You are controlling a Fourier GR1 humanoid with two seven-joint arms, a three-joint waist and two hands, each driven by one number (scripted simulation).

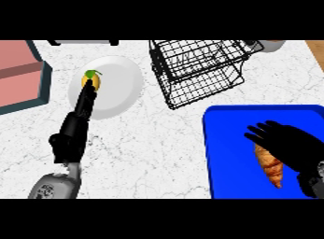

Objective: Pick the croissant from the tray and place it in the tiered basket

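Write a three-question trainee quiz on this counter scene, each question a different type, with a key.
1. True or false: the croissant is already in the wire basket.
2. Which hand is over the blue tray? A) right hand B) left hand
3. Fill in: the yellow fruit lies on the white ____.

Key: 1 false, it lies on the tray; 2 A; 3 plate.

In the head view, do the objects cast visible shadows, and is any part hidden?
Head view: light is even; the wire tiered basket casts no clear shadow on the counter; the right hand covers part of the croissant on the blue tray.
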